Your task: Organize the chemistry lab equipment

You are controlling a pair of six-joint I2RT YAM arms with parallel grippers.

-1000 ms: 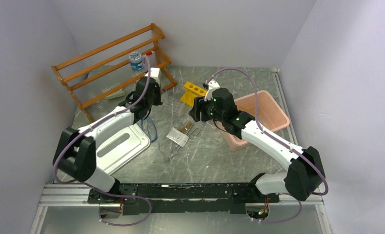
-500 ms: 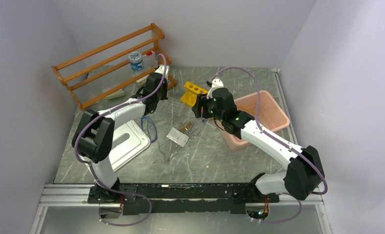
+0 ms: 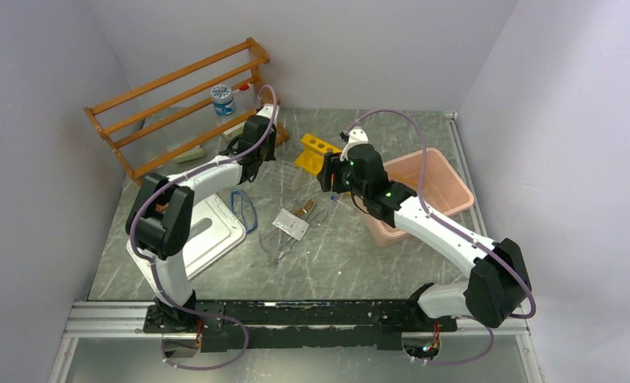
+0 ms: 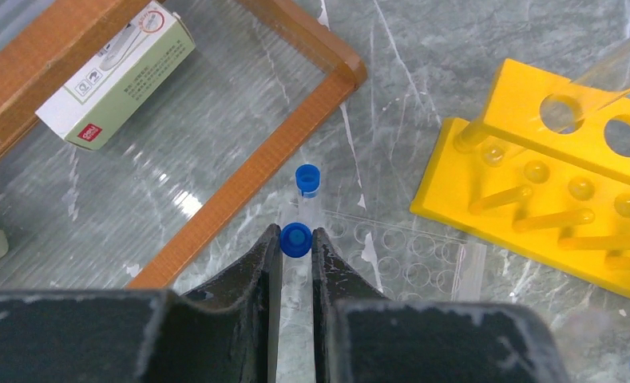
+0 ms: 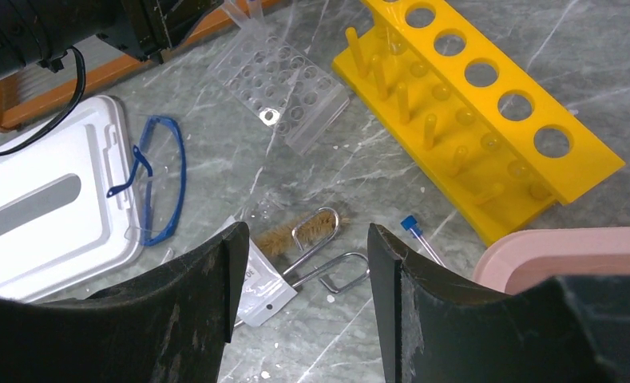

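From above, our left tool (image 3: 262, 153) sits low at the right foot of the wooden rack (image 3: 180, 100). Its fingers are hidden under the wrist, so we cannot read the grip from here. Our right tool (image 3: 325, 179) hangs between the yellow tube stand (image 3: 315, 145) and the white packet (image 3: 290, 224), with the pink tub (image 3: 447, 187) to its right.

In the left wrist view, the left tool is clenched on a clear blue-capped tube (image 4: 296, 239), its cap pinched between the fingertips. A second capped tube (image 4: 307, 180) stands just ahead of the tool in a clear well plate (image 4: 399, 255) that extends to the right.

In the right wrist view, the right tool stands released, jaws wide, grasping nothing. A small brush (image 5: 291, 235) lies on the worktop below its gap, with the packet beside the left finger. A third tube (image 5: 417, 235) lies near the right finger, possibly touching the tub. Blue goggles (image 5: 156, 179) lie further left.
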